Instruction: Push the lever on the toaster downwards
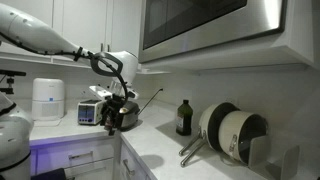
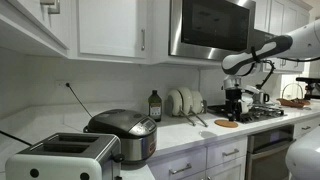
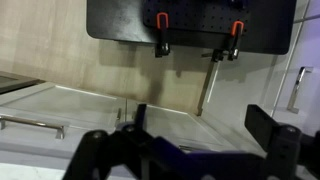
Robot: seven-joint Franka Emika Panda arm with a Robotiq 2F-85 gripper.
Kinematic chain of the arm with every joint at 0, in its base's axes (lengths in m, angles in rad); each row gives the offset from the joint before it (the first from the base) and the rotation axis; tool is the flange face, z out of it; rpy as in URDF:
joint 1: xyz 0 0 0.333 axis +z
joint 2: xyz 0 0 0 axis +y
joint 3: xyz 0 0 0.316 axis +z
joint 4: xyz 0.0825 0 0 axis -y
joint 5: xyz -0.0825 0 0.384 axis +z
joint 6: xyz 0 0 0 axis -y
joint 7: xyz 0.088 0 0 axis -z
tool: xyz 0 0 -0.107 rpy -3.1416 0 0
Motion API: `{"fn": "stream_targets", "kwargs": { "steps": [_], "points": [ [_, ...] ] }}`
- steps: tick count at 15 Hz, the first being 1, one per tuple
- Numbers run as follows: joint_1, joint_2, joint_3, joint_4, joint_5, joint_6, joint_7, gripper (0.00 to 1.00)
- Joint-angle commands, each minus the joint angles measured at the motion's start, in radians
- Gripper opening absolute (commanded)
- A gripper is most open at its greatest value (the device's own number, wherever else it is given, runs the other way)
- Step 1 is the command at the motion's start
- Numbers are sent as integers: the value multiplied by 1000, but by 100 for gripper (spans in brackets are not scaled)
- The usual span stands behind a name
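The silver boxy toaster (image 2: 62, 158) stands at the near end of the counter, next to a round steel lidded pot (image 2: 126, 135). In an exterior view the toaster (image 1: 89, 113) shows small and far off beside the pot (image 1: 127, 116). My gripper (image 2: 235, 103) hangs over the floor in front of the drawers, away from the toaster. In an exterior view the gripper (image 1: 118, 98) overlaps the pot only by line of sight. In the wrist view the gripper (image 3: 200, 115) has its dark fingers spread apart with nothing between them. The toaster is not in the wrist view.
A dark bottle (image 2: 154, 105) and leaning pans (image 2: 183, 102) stand along the back wall between pot and stove. A tall white cylindrical appliance (image 1: 47, 98) stands past the toaster. A microwave (image 2: 212, 28) and cabinets hang overhead. A round mat (image 2: 227, 123) lies by the stove.
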Motion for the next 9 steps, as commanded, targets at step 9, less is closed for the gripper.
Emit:
{"fn": "stream_targets", "kwargs": {
  "steps": [9],
  "points": [
    [28, 38, 66, -30, 32, 14, 3, 100]
  ]
}}
